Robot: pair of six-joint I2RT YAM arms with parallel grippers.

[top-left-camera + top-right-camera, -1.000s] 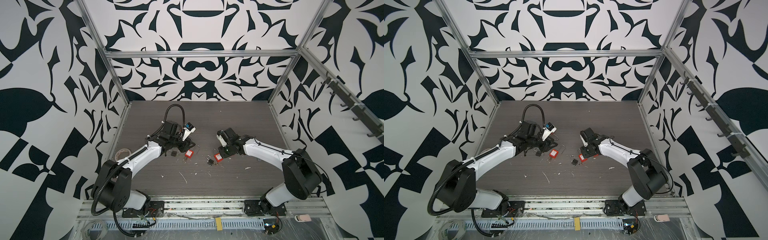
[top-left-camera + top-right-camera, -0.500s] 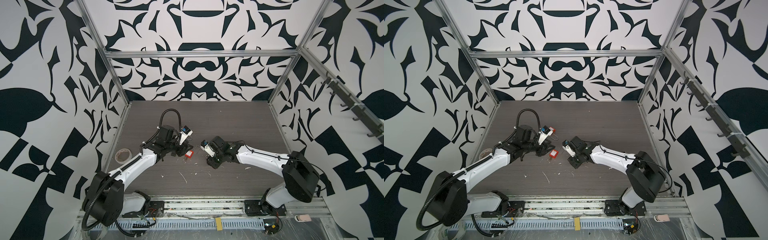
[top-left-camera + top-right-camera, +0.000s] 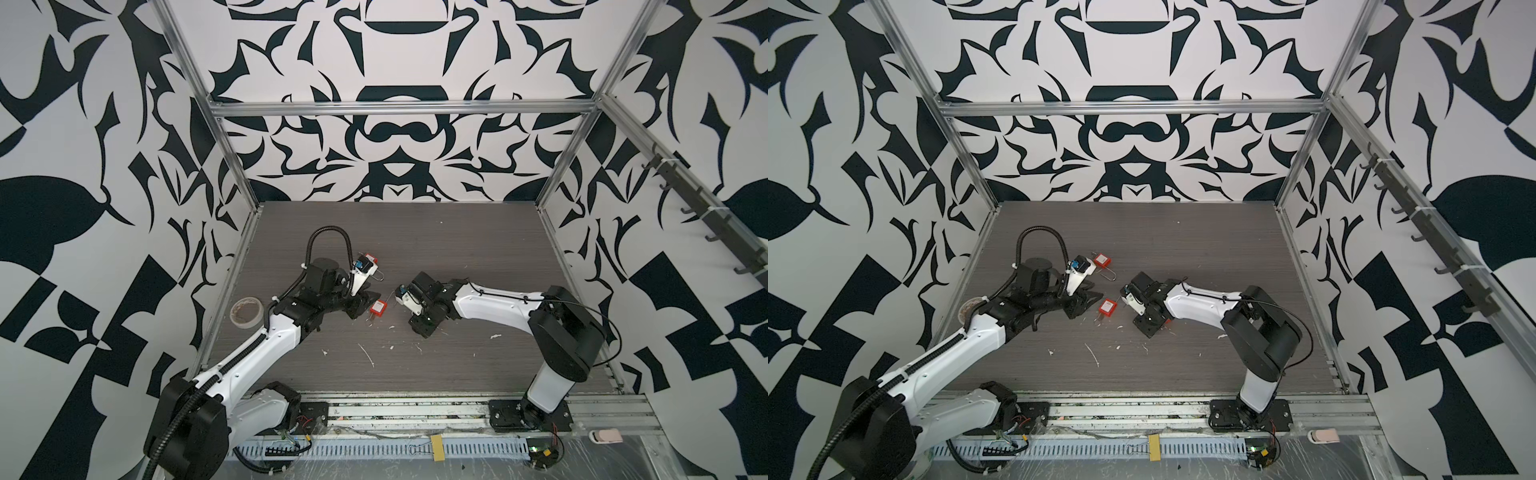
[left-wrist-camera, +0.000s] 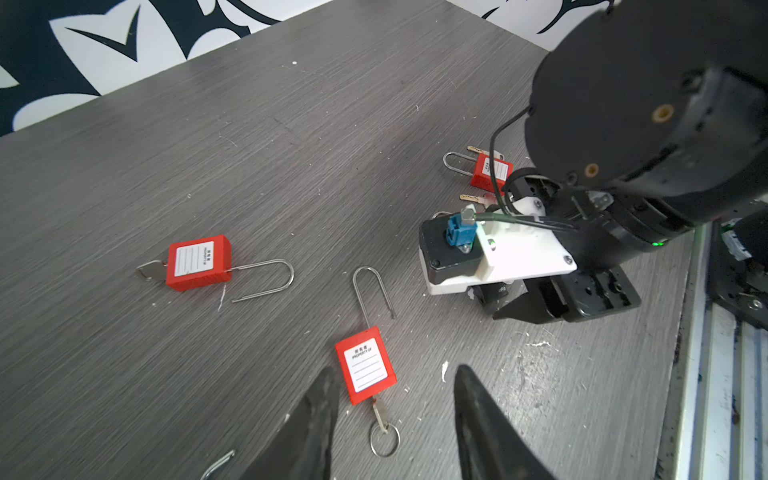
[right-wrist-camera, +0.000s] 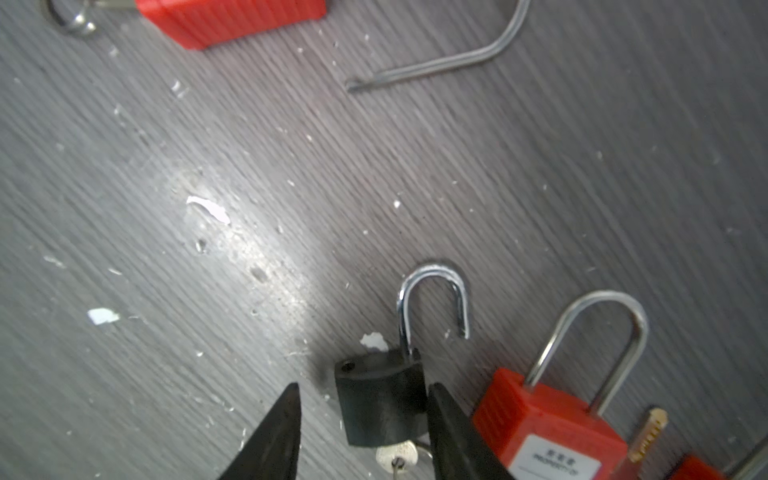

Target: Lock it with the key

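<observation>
Grey wood-grain bench [image 4: 291, 124]: right pincer [image 5: 363, 388] spread around a black padlock [image 5: 380, 399], shackle open, key [image 5: 397, 455] inserted. Left pincer [image 4: 397, 370] spread over a red padlock [image 4: 365, 365]. Next, probably: grip the black body squarely.

You're in a robotics lab cell: an aluminium frame [image 3: 399, 109] carries patterned wall panels [image 3: 399, 166] around a grey table [image 3: 457, 249], with two robot arms bolted to a base rail [image 3: 415, 410].
</observation>
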